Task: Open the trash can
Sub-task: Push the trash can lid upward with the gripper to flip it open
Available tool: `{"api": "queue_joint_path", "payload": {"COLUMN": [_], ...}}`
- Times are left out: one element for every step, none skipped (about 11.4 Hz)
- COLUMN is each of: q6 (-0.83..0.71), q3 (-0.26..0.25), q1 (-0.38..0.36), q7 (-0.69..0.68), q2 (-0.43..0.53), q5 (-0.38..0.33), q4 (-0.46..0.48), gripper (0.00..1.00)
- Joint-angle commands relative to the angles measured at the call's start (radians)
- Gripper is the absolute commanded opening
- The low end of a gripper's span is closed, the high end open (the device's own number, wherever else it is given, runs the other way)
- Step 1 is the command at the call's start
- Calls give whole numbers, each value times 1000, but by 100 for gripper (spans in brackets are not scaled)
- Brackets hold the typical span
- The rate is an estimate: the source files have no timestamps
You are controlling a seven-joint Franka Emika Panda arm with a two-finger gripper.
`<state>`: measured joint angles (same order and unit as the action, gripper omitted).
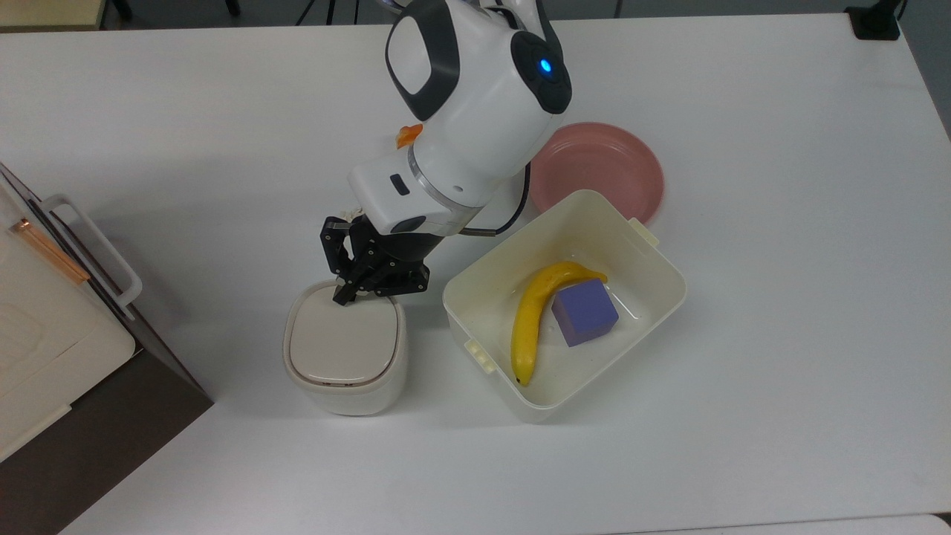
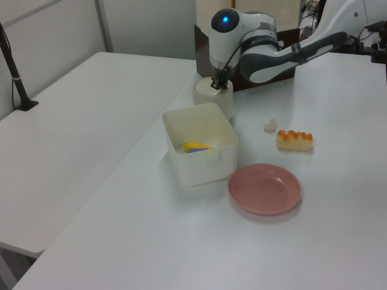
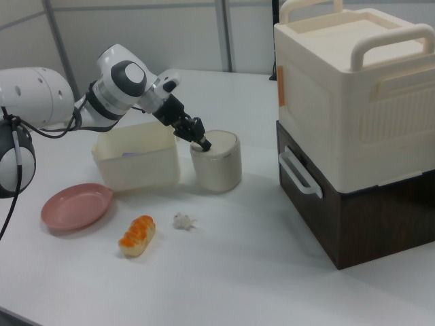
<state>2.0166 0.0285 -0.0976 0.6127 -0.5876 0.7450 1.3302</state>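
Tub [image 1: 654,297] flanks trash can [image 1: 345,349]; closed end effector [image 1: 343,297] touches its lid.

On my feeds I count one small cream-white plastic trash can with a beige lid [image 1: 345,349], one larger cream lidless plastic tub [image 1: 646,297], one yellow banana [image 1: 533,316] and one purple cube [image 1: 585,312] in that tub, and one round pink plate [image 1: 605,167]. I also count one orange-topped piece of toy food [image 3: 137,236], one small white crumpled lump [image 3: 182,221], one big cream box with handles [image 3: 353,88], and one dark brown cabinet [image 3: 360,210] under it.
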Motion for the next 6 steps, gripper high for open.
{"api": "queue_joint_path", "payload": {"q6": [7, 8, 8, 8, 7, 7], "q3": [14, 16, 14, 11, 11, 10], "q1": [-2, 4, 16, 34, 50, 55], "q7": [52, 53, 50, 29, -25, -62], "q2": [3, 11, 21, 47, 70, 86], "q5": [10, 8, -18, -92, -158, -206], "q4": [34, 17, -15, -19, -19, -20], "gripper": [0, 0, 0, 0, 0, 0]}}
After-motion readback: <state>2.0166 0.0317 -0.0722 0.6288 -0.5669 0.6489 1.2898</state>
